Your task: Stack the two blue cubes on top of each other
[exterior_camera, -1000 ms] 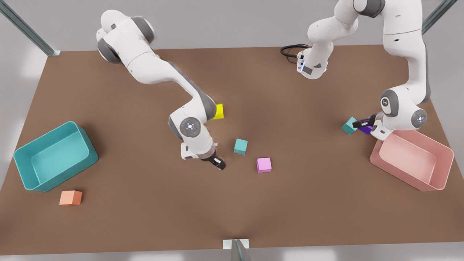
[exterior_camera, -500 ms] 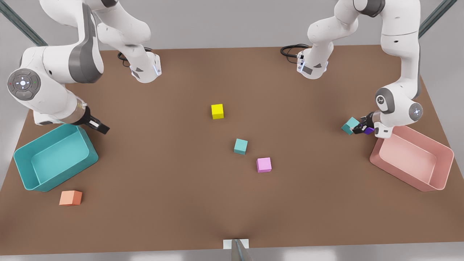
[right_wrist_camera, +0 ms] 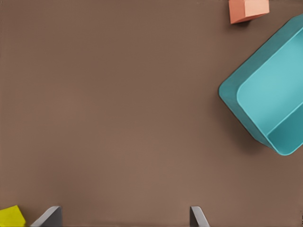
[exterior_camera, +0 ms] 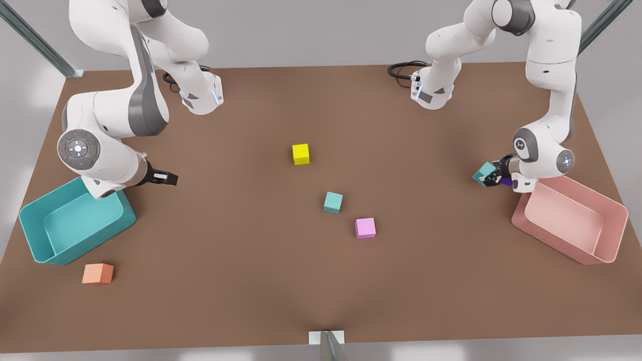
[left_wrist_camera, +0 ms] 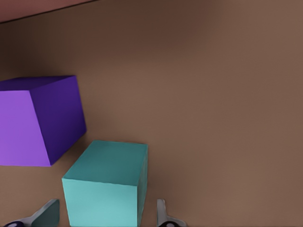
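My left gripper (exterior_camera: 489,176) is low at the table (exterior_camera: 321,281) on the front view's right, just beside the pink bin (exterior_camera: 617,220). Its fingers (left_wrist_camera: 163,215) are open on each side of one blue cube (left_wrist_camera: 106,187), but there is a small gap on both sides, so they are not squeezing it. This cube sits on the table with the purple cube (left_wrist_camera: 38,120) close beside it. The other blue cube (exterior_camera: 333,202) is far off in the middle of the table, near the pink cube (exterior_camera: 365,228). My right gripper (exterior_camera: 165,178) waits wide open and holds nothing, by the teal bin (exterior_camera: 35,235) on the front view's left. The yellow cube (exterior_camera: 301,154) and orange cube (exterior_camera: 98,274) sit alone.
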Motion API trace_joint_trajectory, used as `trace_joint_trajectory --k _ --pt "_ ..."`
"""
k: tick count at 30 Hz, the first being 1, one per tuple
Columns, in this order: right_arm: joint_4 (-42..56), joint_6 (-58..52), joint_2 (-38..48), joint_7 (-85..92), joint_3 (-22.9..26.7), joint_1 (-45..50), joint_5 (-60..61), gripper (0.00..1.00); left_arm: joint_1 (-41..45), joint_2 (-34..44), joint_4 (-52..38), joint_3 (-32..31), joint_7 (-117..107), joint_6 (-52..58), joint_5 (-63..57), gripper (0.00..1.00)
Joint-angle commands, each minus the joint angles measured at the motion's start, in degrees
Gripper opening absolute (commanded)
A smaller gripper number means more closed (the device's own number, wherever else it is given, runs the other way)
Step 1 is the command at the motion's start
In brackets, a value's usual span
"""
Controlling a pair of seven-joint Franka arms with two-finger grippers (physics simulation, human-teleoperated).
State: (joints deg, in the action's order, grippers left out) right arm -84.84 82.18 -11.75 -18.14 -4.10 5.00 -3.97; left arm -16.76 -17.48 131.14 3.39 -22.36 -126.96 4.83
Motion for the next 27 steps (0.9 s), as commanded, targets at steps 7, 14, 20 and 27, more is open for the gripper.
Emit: trace_joint_trajectory --k 7,14,20,27 --pt "0.0 0.4 -0.5 12.9 0.0 0.0 0.0 1.0 0.0 -2.9 0.0 0.0 -1.2 -4.9 -0.1 1.0" --pt "0.1 0.4 -1.2 12.9 0.0 -0.3 0.0 1.0 1.4 -0.1 0.0 -0.5 -2.0 -1.6 0.0 0.54" --pt "0.1 0.4 -1.1 13.0 0.1 -0.4 0.0 1.0 13.5 -2.0 -26.7 -15.8 -26.8 27.5 2.2 0.6" --pt "0.6 0.5 -1.1 13.3 0.1 -0.5 0.1 1.0 40.3 -20.1 -51.8 -15.9 -30.2 24.0 -1.8 0.6"
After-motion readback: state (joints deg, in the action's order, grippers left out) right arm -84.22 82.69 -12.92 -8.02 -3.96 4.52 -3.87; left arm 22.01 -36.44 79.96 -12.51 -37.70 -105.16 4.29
